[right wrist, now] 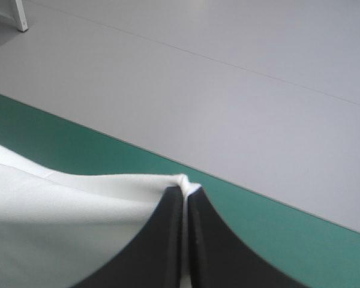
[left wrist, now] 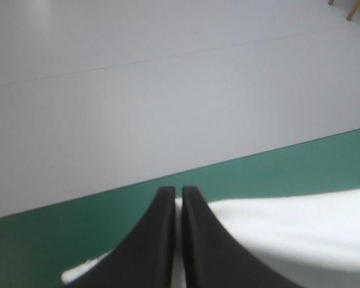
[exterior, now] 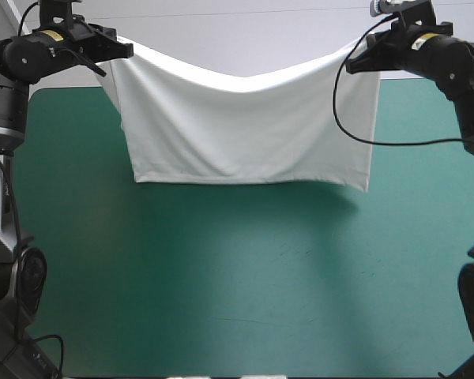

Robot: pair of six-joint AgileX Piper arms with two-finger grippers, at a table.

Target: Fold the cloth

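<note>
My left gripper (left wrist: pixel 178 191) is pinched almost fully together, with a thin strip of the white cloth caught between its black fingers (left wrist: pixel 157 240). The right gripper (right wrist: pixel 185 191) is the same: nearly closed, a small peak of cloth showing at the tips. Each holds one upper corner, so the cloth hangs as a wide sheet between the two arms, over the far half of the table. Its top edge sags in the middle. The lower hem runs fairly straight and seems to hang just clear of the teal-green cover (exterior: pixel 221 284), with a shadow beneath it.

I judge the step in hand to be laying the cloth down flat, ready for a fold. To do that well I want both arms level and moving together, so neither corner leads and skews the hem. I would draw the grippers a little apart first to take out the sag — gently, because too much pull could slip a corner free. Then I would let the hem touch down first and draw the rest smoothly over the cover, so no crease is trapped underneath.
</note>
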